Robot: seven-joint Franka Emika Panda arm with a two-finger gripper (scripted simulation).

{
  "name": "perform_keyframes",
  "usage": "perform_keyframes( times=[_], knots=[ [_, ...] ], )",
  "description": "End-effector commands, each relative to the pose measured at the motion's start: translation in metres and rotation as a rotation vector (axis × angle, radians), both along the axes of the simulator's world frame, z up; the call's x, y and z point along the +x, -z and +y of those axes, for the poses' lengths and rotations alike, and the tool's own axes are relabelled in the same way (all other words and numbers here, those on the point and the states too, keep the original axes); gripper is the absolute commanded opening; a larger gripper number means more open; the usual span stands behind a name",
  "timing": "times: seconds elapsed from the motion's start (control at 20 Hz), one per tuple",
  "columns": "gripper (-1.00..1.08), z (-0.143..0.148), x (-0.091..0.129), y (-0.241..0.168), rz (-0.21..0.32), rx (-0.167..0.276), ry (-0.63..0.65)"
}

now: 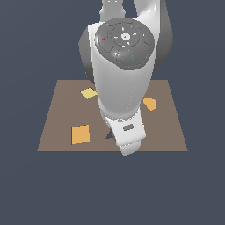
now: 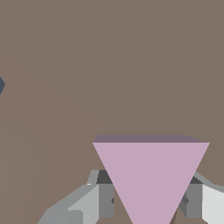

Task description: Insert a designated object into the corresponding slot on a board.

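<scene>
The pale lilac triangular block (image 2: 151,175) fills the lower middle of the wrist view, close to the camera, with brown board (image 2: 109,65) behind it. My gripper (image 2: 148,200) is shut on the block, one grey finger (image 2: 105,197) on each side of it. In the exterior view the white arm (image 1: 121,79) hangs over the board (image 1: 57,136) and hides both the gripper and the block. A dark triangular slot (image 1: 109,134) peeks out beside the wrist, mostly covered by it.
On the board lie a yellow diamond (image 1: 88,93), an orange square (image 1: 81,134) and an orange heart-like piece (image 1: 150,104). A sliver of a dark hole (image 2: 1,85) shows at the wrist view's edge; which hole it is I cannot tell.
</scene>
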State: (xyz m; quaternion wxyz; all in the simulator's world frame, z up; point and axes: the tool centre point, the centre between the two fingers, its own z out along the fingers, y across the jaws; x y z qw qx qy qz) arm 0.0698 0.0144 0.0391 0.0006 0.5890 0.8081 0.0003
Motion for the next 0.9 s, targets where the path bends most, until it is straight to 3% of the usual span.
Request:
perform_keyframes(
  times=[0.0, 0.45, 0.85],
  knots=[
    [-1.00, -0.004, 0.005, 0.000, 0.000, 0.000, -0.061],
    [-1.00, -0.012, 0.019, -0.001, 0.000, 0.000, -0.204],
    [-1.00, -0.014, 0.023, -0.001, 0.000, 0.000, -0.250]
  ],
)
